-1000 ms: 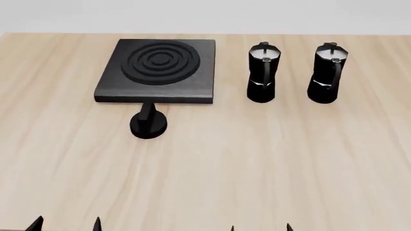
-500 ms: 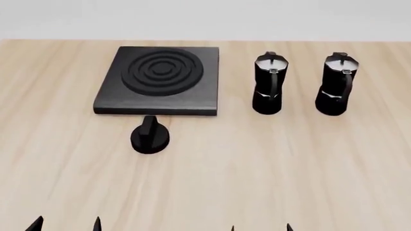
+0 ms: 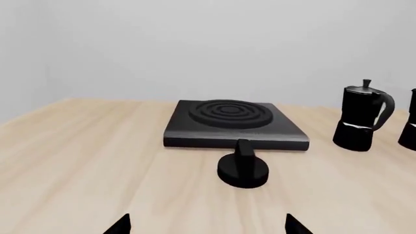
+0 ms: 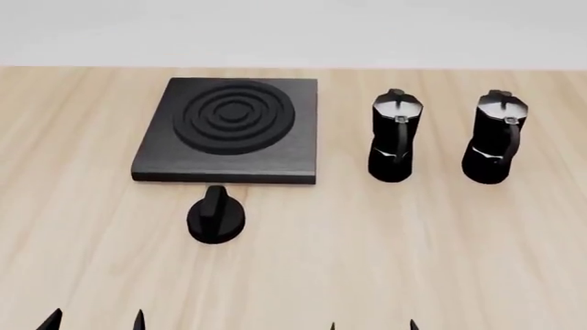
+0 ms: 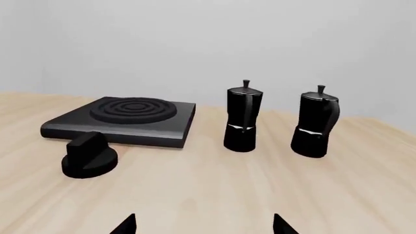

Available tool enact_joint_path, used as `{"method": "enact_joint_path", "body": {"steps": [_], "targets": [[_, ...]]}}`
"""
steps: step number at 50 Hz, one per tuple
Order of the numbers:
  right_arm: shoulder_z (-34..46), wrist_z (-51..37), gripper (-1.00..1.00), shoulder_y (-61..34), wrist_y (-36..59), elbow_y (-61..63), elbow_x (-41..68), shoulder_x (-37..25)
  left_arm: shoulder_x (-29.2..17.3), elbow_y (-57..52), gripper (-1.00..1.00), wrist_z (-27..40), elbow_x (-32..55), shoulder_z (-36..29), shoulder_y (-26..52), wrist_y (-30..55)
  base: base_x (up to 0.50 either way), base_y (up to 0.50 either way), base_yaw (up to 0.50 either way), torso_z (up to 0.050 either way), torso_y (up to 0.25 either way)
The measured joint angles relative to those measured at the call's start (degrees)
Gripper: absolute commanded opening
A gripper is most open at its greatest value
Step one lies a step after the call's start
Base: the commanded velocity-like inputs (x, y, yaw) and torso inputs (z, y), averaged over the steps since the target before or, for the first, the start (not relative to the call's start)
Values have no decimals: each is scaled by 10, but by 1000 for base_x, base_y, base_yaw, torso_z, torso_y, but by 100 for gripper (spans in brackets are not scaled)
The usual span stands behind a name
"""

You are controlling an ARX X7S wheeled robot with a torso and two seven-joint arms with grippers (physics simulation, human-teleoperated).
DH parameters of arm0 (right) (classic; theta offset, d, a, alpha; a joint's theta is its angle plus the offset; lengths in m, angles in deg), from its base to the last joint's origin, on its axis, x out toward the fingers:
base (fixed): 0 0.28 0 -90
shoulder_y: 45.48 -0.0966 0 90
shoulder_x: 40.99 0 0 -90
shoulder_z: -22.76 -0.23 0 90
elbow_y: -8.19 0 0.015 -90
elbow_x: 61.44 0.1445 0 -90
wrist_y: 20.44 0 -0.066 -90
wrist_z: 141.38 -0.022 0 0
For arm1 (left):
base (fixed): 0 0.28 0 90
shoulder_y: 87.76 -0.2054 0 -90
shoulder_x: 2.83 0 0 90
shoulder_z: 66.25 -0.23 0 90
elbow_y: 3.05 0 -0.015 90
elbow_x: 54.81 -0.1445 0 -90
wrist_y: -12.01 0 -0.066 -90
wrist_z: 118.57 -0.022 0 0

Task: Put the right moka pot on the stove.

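Observation:
The right moka pot (image 4: pixel 493 137) (image 5: pixel 314 122) stands upright at the far right of the wooden table, small, black and faceted, with a shiny lid and knob. A twin pot (image 4: pixel 394 137) (image 5: pixel 242 119) (image 3: pixel 359 117) stands just left of it. The stove (image 4: pixel 229 130) (image 3: pixel 231 122) (image 5: pixel 126 119), a flat black slab with a ringed burner, lies at the far left. My left gripper (image 4: pixel 95 320) (image 3: pixel 206 226) and right gripper (image 4: pixel 372 325) (image 5: pixel 202 225) are both open at the near edge, only their fingertips showing, far from the pots, nothing between them.
A small black oval knob (image 4: pixel 216 216) (image 3: pixel 242 168) (image 5: pixel 89 157) sits on the table just in front of the stove. The light wood table (image 4: pixel 385 254) stretches wide between the grippers and the objects. A pale wall rises behind the table's far edge.
The stove, knob and both pots have shifted down and slightly right in the head view as the view moved. The gripper tips hold the same place in the picture.

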Motion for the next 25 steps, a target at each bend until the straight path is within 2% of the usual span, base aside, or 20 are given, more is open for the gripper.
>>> {"method": "enact_joint_path", "body": {"steps": [25], "targets": [[10,-9,100,0,-6,-6,-1,-5,-6,0,100,6,7,-7,1,-1,154,14,0,0,0]]}}
